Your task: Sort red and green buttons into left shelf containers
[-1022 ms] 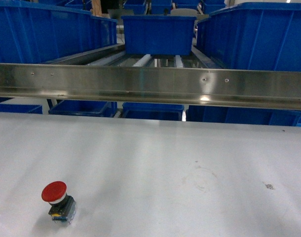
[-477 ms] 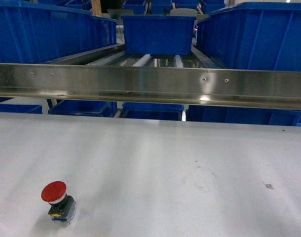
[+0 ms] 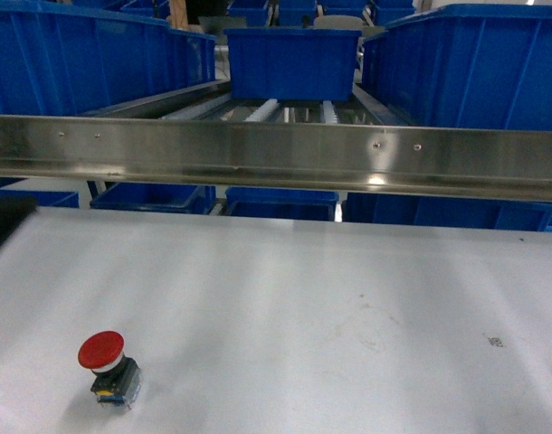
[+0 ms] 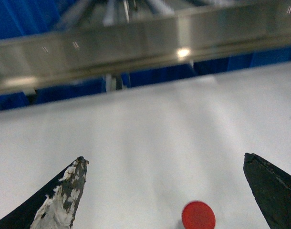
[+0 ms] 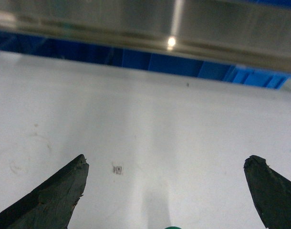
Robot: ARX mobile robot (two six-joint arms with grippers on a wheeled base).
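Observation:
A red button (image 3: 101,351) with a wide cap, white collar and blue-yellow base stands upright on the white table (image 3: 285,298) at the front left. In the left wrist view its red cap (image 4: 198,215) shows low, between the fingers and nearer the right one. My left gripper (image 4: 163,158) is open above the table, holding nothing. My right gripper (image 5: 165,160) is open too, with a sliver of a green button cap (image 5: 173,227) at the bottom edge between its fingers. The left shelf containers (image 3: 77,59) are big blue bins behind the steel rail.
A steel rail (image 3: 276,155) runs across the table's far edge. Behind it stand a centre blue bin (image 3: 291,61) on rollers and a right bin (image 3: 475,68). More blue bins (image 3: 149,196) sit below the rail. A dark blurred shape (image 3: 4,224) shows at the left edge.
A dark blurred shape has come into the head view at the left edge. The red button has stayed where it was.

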